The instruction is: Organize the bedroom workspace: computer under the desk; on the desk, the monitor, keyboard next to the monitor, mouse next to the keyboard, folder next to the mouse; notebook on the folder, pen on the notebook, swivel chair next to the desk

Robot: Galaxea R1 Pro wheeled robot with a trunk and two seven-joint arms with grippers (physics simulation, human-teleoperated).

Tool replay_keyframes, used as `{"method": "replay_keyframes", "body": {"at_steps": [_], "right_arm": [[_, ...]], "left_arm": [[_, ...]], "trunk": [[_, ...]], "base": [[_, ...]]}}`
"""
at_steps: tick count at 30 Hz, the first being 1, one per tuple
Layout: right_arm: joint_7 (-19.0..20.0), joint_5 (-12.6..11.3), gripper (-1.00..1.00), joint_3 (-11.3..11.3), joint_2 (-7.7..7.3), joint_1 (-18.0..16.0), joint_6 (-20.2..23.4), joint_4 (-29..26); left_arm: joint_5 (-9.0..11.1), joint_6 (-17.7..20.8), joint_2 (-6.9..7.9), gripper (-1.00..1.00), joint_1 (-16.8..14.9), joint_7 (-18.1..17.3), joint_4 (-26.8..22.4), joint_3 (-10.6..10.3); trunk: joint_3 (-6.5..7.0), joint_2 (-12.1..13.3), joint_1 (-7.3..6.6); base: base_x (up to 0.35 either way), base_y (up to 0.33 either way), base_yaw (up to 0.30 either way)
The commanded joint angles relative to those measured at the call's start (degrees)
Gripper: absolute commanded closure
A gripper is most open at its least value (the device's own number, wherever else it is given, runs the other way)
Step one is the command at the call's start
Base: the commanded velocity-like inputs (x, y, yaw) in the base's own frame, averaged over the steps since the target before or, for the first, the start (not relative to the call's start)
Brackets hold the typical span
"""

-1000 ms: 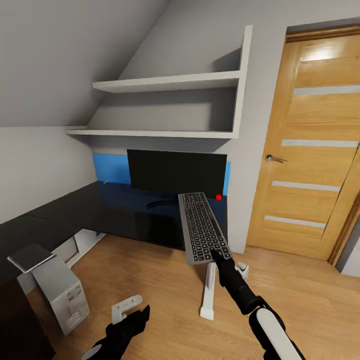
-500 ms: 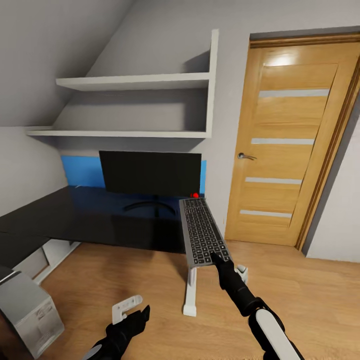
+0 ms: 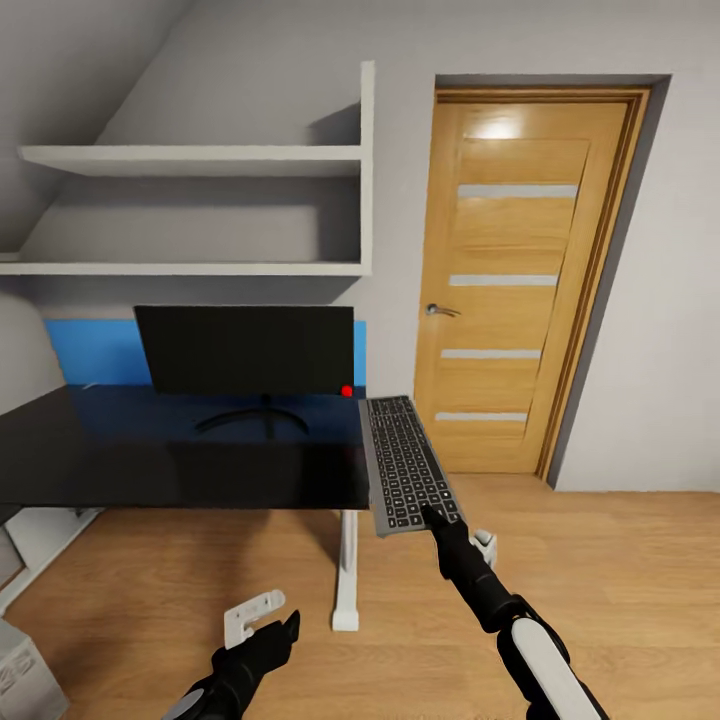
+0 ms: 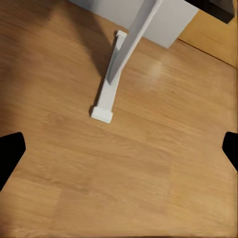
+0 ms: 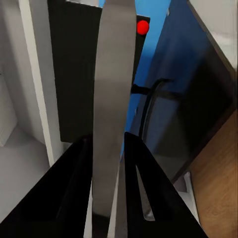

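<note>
My right gripper (image 3: 436, 516) is shut on the near end of the slim grey keyboard with black keys (image 3: 403, 462). The keyboard hangs in the air, pointing away from me, just off the right end of the black desk (image 3: 150, 462). In the right wrist view the keyboard (image 5: 114, 94) shows edge-on between the black fingers (image 5: 74, 198). The black monitor (image 3: 245, 349) stands on the desk against the wall. My left gripper (image 3: 262, 632) is low over the floor, open and empty, its fingertips (image 4: 10, 153) far apart. A corner of the light grey computer (image 3: 18, 668) sits on the floor at the lower left.
A white desk leg (image 3: 345, 570) with a flat foot (image 4: 106, 101) stands on the wood floor between my arms. White wall shelves (image 3: 200, 160) hang above the monitor. A closed wooden door (image 3: 510, 280) is to the right of the desk. Open floor lies before the door.
The camera has swung right, so the desk, monitor and shelves slid left in the picture and the computer is nearly out of it. The keyboard stays in my right gripper.
</note>
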Motion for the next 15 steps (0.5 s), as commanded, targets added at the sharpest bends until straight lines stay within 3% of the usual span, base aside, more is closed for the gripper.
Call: {"method": "replay_keyframes", "body": {"at_steps": [1,10,15], "right_arm": [[0.32,-0.64,1.0,0.07,-0.03,-0.05,0.07,0.01],[0.32,-0.59,1.0,0.08,-0.03,-0.05,0.07,0.01],[0.32,-0.59,1.0,0.06,-0.03,-0.05,0.11,0.07]], "left_arm": [[0.22,0.14,0.06,-1.0,-0.05,0.4,-0.1,-0.09],[0.22,0.09,0.07,-1.0,-0.05,0.42,-0.1,-0.1],[0.22,0.06,0.01,-1.0,-0.05,0.4,-0.1,-0.17]], "trunk": [[-0.06,-0.04,0.0],[-0.06,-0.04,0.0],[-0.06,-0.04,0.0]], "base": [[0.0,0.0,-0.297],[0.0,0.017,-0.297],[0.046,0.21,-0.297]]}}
